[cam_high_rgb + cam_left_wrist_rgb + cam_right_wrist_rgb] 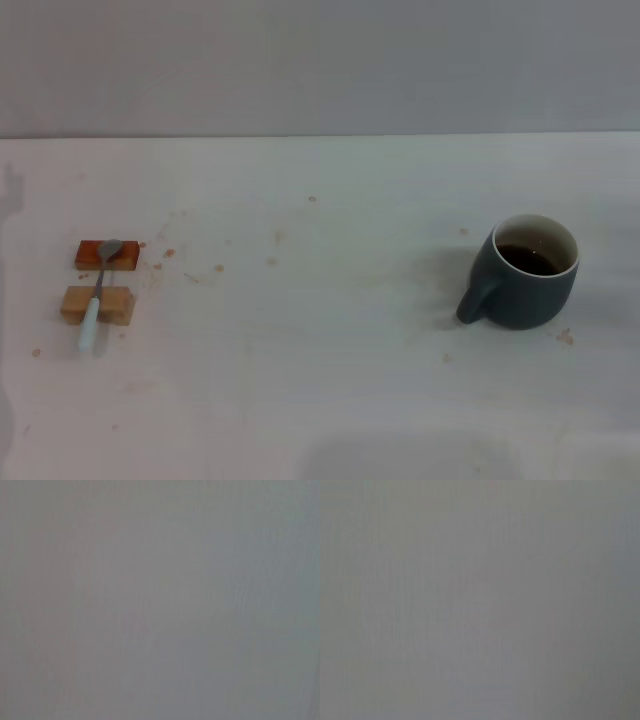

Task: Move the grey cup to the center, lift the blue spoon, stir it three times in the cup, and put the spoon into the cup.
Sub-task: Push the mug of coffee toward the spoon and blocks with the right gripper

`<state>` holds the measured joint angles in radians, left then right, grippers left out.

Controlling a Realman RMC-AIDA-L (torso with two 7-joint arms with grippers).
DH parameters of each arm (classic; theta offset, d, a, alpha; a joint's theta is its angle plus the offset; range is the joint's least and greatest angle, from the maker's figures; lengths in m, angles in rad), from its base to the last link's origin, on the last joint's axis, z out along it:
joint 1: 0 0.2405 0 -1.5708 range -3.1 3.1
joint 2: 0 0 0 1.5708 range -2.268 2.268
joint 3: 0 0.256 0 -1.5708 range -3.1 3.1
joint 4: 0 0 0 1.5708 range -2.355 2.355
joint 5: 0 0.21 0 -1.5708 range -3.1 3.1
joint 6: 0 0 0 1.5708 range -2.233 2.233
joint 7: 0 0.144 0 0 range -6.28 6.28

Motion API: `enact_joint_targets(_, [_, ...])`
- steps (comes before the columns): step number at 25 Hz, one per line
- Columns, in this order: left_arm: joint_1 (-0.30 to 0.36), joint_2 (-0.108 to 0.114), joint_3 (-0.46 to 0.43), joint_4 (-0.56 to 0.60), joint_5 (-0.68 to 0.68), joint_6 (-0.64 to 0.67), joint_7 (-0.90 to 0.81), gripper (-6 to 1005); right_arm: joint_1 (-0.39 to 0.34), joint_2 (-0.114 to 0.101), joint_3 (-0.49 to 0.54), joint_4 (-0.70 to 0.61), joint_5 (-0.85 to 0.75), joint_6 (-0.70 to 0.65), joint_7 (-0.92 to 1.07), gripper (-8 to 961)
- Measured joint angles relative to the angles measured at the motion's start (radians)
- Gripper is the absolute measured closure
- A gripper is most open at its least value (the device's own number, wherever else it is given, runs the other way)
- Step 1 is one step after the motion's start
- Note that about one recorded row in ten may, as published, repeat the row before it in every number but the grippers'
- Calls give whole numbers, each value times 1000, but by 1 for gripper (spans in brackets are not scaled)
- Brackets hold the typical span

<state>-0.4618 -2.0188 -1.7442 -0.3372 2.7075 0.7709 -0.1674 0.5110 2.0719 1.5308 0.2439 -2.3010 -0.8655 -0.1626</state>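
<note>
Bare table [330, 400] filled the near part of the head view, marked only by faint brown specks and stains. Neither gripper appeared in any view; both wrist cameras showed only a flat grey surface, so the state of the fingers on either arm could not be told.

To the robot's right stood the grey cup [525, 272], upright, well off the middle of the table, with dark liquid inside and its loop handle turned toward the centre and slightly nearer the robot. That handle appeared reachable from the open middle ground.

To the robot's left lay the blue spoon [97, 295], bridged across two small blocks: its bowl rested on the orange block [107, 255], its neck crossed the tan block [96, 305], and the pale handle end overhung toward the robot. Judged purpose: the blocks raised the spoon clear of the table so fingers could close under it.

Assessment: no step of the task had yet begun.
</note>
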Motion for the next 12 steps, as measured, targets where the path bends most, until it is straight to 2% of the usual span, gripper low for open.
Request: enact_joint_targets(12, [-7,-4,0,10,-1,3,-1,302,5,-4,-1,0,0,-1,0,606])
